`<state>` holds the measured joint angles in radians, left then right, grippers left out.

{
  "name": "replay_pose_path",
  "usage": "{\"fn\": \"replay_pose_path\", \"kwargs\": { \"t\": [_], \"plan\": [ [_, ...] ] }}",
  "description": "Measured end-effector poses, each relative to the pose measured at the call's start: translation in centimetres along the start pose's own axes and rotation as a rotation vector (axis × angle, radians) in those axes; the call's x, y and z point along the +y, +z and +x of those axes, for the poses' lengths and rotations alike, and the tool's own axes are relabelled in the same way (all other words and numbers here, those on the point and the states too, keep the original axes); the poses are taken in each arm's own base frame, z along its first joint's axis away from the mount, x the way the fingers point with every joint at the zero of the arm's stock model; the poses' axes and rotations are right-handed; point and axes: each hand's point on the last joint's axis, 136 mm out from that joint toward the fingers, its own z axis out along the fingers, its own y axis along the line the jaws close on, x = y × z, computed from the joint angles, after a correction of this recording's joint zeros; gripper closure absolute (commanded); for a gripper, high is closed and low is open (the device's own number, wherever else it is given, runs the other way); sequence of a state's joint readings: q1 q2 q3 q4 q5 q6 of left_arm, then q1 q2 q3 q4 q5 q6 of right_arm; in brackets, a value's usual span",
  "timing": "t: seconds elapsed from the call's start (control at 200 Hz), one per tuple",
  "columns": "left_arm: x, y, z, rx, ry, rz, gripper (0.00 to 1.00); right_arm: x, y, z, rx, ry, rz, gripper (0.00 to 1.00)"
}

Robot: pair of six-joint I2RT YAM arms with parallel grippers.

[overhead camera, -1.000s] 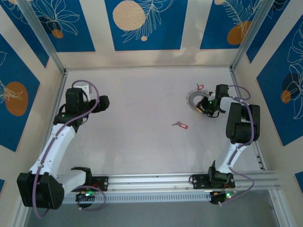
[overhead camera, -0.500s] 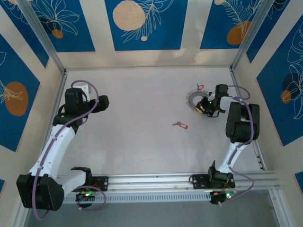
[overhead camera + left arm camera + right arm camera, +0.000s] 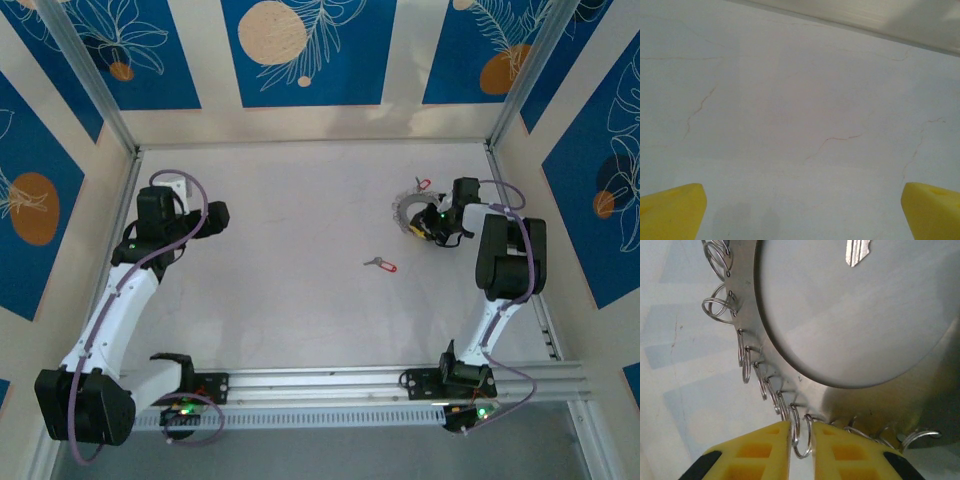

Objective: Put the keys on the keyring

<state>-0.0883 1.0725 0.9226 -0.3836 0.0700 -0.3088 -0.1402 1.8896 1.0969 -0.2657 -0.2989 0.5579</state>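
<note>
Keyring: flat grey metal band, its rim strung with small wire loops, lying on the desk near the right edge, far half. Right hand is clenched, its yellow fingers pinching one rim loop. A red-headed key lies loose toward mid-desk. A second key lies at the ring's far side. Left hand is released, spread wide above the hairline-cracked white surface.

We hold our left arm forward, left gripper spread wide; our right arm bends inward, right gripper nearly closed, pinching a keyring loop.
</note>
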Motion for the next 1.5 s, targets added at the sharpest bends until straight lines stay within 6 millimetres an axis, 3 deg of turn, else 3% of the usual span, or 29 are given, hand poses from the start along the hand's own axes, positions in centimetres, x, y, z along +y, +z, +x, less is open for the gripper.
{"fn": "replay_pose_path", "kwargs": {
  "t": [0.41,0.765,0.855,1.14,1.5],
  "plan": [
    [0.0,0.0,0.0,-0.001,0.001,-0.003,0.00,0.8,0.3,0.8,0.019,0.021,-0.024,0.77],
    [0.2,0.0,0.0,-0.003,0.005,-0.014,0.00,2.8,-1.2,4.4,-0.008,0.090,-0.040,0.76],
    [0.3,0.0,-0.1,-0.004,0.005,-0.021,0.00,2.4,-1.1,4.8,-0.027,0.131,-0.033,0.76],
    [0.4,0.0,0.0,-0.004,0.004,-0.025,0.00,0.0,-1.6,4.1,-0.106,0.248,-0.004,0.73],
    [0.4,0.0,0.0,-0.004,0.004,-0.025,0.00,1.1,-1.7,2.5,-0.150,0.308,-0.068,0.76]
  ]
}}
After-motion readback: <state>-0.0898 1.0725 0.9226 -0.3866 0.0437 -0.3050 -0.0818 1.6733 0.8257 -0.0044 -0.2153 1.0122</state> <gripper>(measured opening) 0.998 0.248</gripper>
